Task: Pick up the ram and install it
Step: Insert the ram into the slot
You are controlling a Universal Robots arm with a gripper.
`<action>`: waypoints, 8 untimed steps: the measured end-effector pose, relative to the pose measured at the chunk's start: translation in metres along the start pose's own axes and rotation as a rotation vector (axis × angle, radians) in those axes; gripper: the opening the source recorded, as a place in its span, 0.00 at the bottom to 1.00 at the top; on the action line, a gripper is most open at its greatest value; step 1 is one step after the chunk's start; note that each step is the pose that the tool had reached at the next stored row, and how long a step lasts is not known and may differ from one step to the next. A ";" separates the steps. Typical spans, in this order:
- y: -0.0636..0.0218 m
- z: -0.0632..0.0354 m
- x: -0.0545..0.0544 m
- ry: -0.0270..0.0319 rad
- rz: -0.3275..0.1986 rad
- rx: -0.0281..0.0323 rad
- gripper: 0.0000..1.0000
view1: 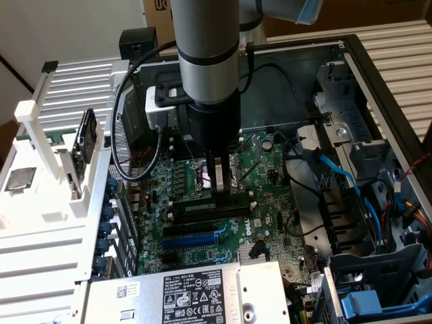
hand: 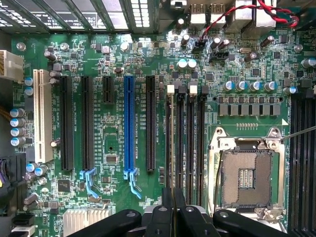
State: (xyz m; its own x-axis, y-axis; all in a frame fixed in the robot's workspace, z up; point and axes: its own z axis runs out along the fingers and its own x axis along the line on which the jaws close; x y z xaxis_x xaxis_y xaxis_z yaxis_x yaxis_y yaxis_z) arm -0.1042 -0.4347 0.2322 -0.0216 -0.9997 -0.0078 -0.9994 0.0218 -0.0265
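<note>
We have the gripper (view1: 219, 191) down inside the open computer case, its fingers (hand: 168, 207) drawn close together and clamped on the ram (hand: 171, 148). In the wrist view the ram shows edge-on as a thin strip running straight out from between the fingertips, lying along the first of the memory slots (hand: 190, 143), just left of the bare processor socket (hand: 245, 178) as that picture shows it. In the exterior view the gripper stands upright over the middle of the motherboard (view1: 202, 223), with the ram's long edge down at the slots; we cannot tell whether it is seated or only resting on top.

We judge the ram light, stiff and thin, and fragile: a board with chips and contact pins that bends or cracks under a skewed push. It is best held by its upper long edge, near the middle, so that it stays upright and level. The hold looks central, as far as we can see.
</note>
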 end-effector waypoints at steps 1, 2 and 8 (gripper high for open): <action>0.0000 0.0001 0.000 0.0000 0.000 0.0000 0.12; 0.0000 0.0004 0.000 -0.0001 0.000 0.0001 0.12; 0.0000 0.0013 0.000 -0.0001 0.000 0.0000 0.12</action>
State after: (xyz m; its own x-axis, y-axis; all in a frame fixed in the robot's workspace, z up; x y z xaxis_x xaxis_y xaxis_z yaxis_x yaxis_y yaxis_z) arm -0.1041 -0.4347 0.2309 -0.0217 -0.9997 -0.0080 -0.9994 0.0219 -0.0266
